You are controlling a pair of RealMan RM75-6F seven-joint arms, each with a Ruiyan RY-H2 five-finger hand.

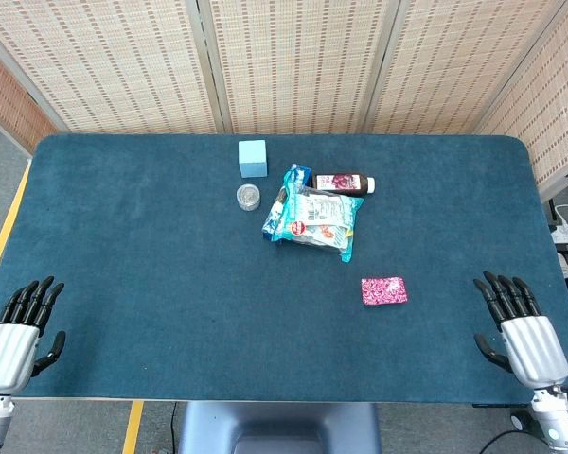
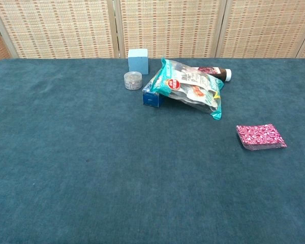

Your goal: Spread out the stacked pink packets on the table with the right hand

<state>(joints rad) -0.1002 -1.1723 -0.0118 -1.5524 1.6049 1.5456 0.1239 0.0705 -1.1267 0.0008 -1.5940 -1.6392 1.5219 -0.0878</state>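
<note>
One neat stack of pink packets [image 2: 261, 137] lies beside no container.

Non-task items on the bench [image 1: 123, 265], all far forward of both robot hands: a light blue cube [image 1: 253, 158]; just before it, a small round tin [image 1: 249, 197]; beside these, a teal snack bag [image 1: 312, 218] lying over a blue box [image 2: 153, 96]; behind the bag, a dark bottle [image 1: 344, 183] on its side.

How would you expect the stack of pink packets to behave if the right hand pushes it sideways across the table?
The pink packets sit as a low, flat stack, so they will probably shear and fan out rather than tip. They look thin and light. The table looks cloth-covered, so the bottom packet may drag.
</note>
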